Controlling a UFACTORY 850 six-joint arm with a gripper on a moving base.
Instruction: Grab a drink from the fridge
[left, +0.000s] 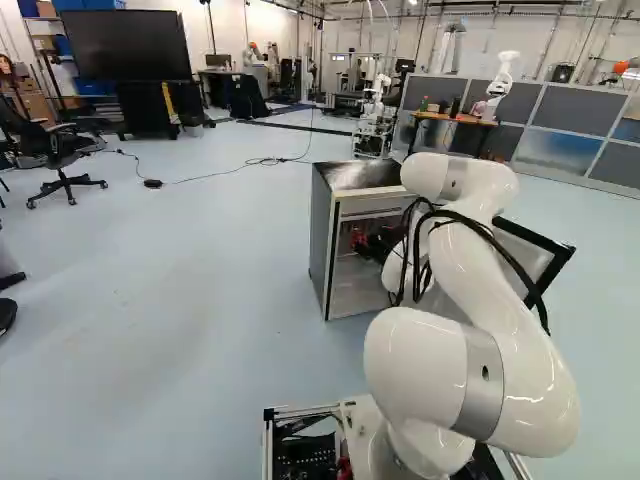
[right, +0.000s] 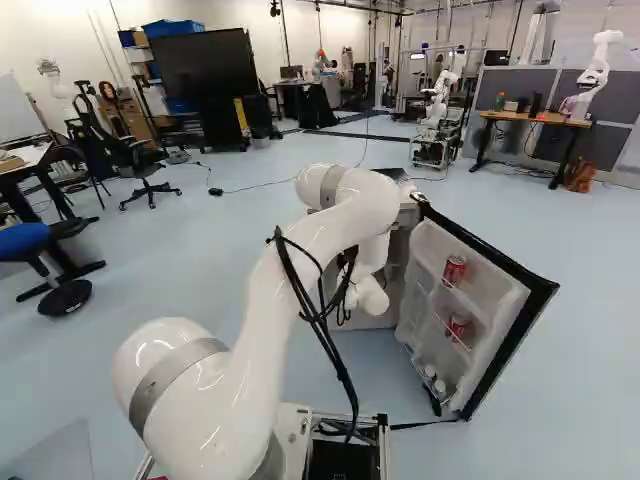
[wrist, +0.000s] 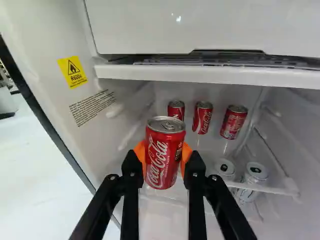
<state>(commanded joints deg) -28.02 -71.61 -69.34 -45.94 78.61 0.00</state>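
Filling the pincer (left: 362, 241), one red can (wrist: 162, 157) partly hides a rear can (wrist: 176, 108).

On the flat white plastic door (right: 500, 300) of the boxy grey fridge (left: 319, 245), one red cylindrical metal can (right: 455, 270) stands above another (right: 458, 328)

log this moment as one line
gripper: shut on red can | can pose: upright | place: at fridge opening | fridge door: open | three other red cans: farther inside
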